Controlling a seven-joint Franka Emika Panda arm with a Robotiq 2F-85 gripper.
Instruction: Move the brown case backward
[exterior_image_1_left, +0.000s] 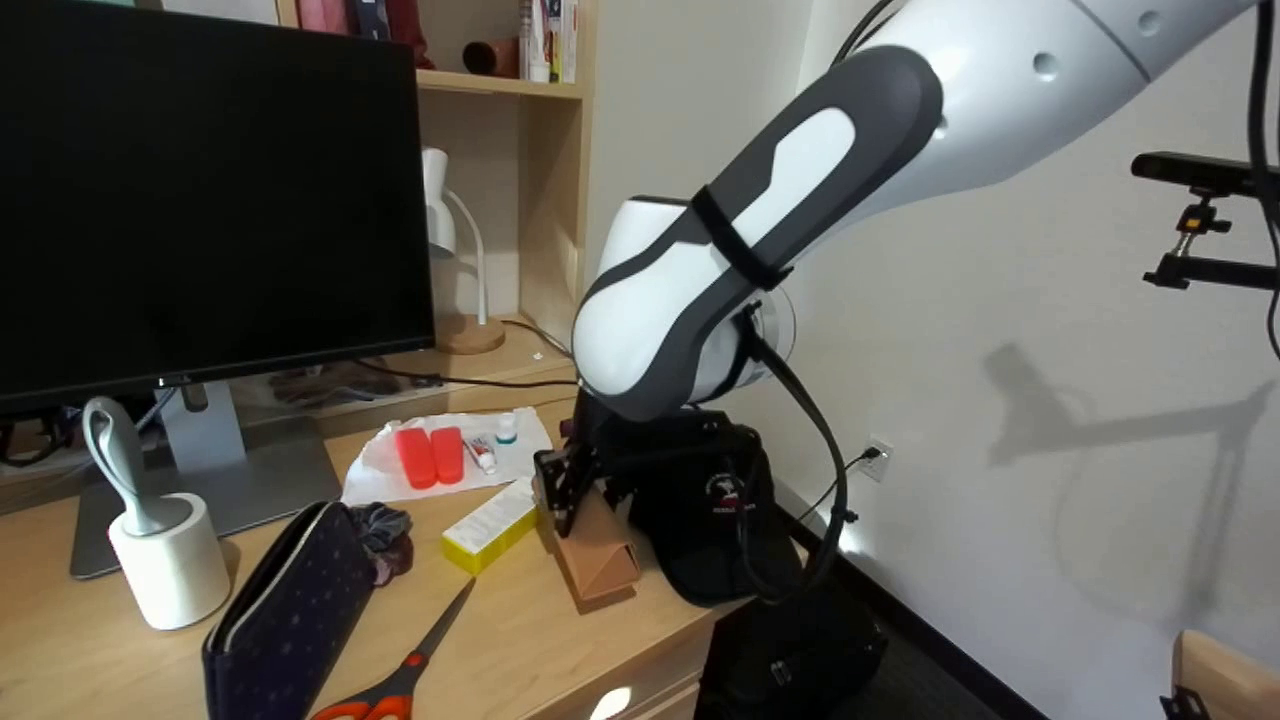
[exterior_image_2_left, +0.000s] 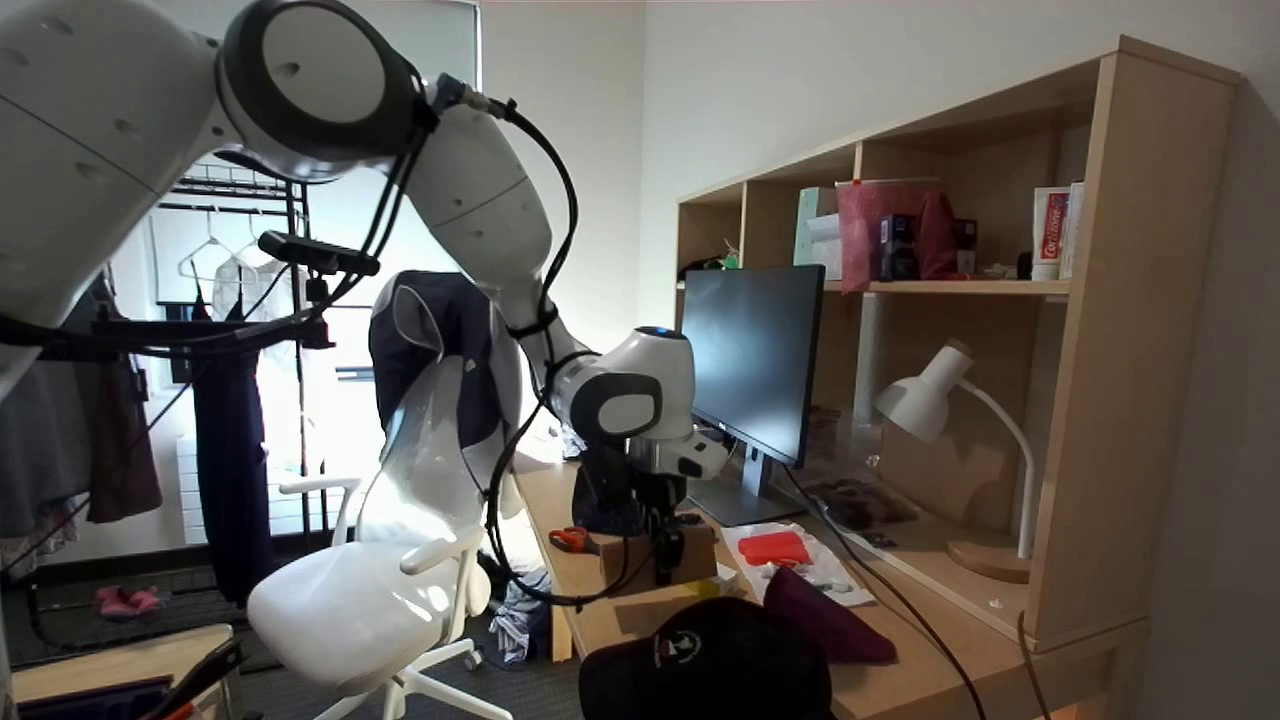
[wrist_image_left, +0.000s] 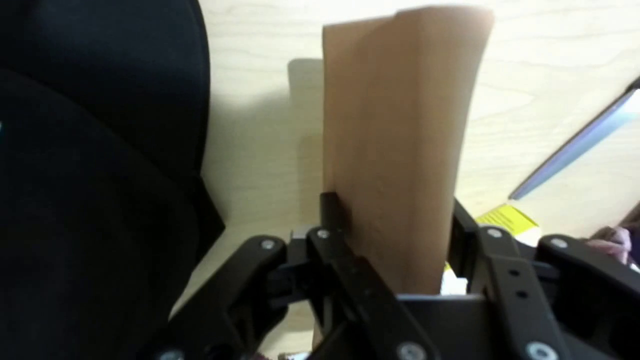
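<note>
Over the desk (exterior_image_1_left: 510, 640), the brown case (wrist_image_left: 385, 130) looks long, angular.

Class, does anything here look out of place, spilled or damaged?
I see no spill or damage. One oddity: in an exterior view, the black cap seems to overhang the corner of the desk, so it looks precariously placed.

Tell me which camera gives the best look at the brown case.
The wrist view. The brown case appears largest there, with two long faces in plain sight, though the pincer hides some of it toward the picture's bottom. Both exterior views show the case smaller, with the pincer covering part of it.
</note>
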